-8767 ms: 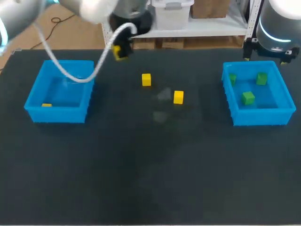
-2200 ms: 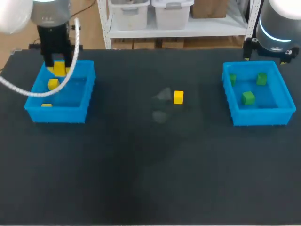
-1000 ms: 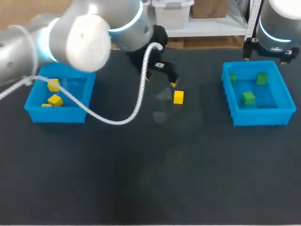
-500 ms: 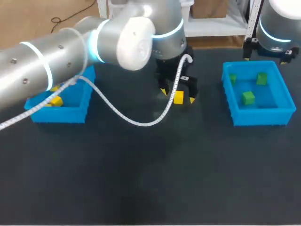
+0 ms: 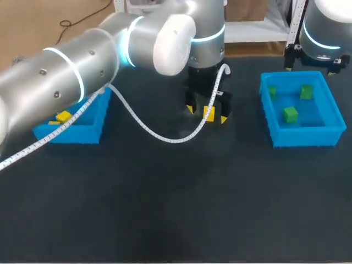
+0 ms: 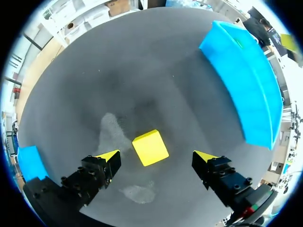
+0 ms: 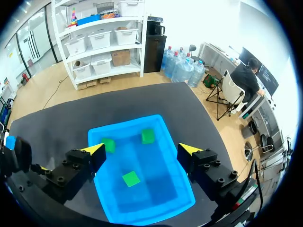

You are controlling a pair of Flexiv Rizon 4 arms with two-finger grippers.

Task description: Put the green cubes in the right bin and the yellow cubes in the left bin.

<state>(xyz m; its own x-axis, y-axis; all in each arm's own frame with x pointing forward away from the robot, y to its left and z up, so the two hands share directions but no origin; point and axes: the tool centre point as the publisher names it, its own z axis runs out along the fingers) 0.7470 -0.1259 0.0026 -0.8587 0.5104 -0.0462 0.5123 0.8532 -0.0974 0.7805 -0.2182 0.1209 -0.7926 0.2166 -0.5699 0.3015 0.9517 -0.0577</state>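
Observation:
One yellow cube (image 5: 208, 113) (image 6: 150, 147) lies on the dark table near the middle. My left gripper (image 5: 207, 113) (image 6: 157, 158) stands open around it, one yellow-tipped finger on each side, not touching. The left bin (image 5: 94, 124) holds yellow cubes (image 5: 63, 116), mostly hidden behind my left arm. The right bin (image 5: 325, 134) (image 7: 178, 190) holds three green cubes (image 5: 290, 114) (image 7: 131, 178). High above that bin, my right gripper (image 7: 140, 151) hangs open and empty.
Pale scuff marks (image 6: 111, 130) show on the table beside the yellow cube. The left arm's white cable (image 5: 159, 135) loops low over the table between the left bin and the gripper. The right bin's wall (image 6: 246, 80) stands to the right of the left gripper.
My left arm swung from the left bin to the table's middle and came down over the last yellow cube, fingers now straddling it. The right arm has stayed still.

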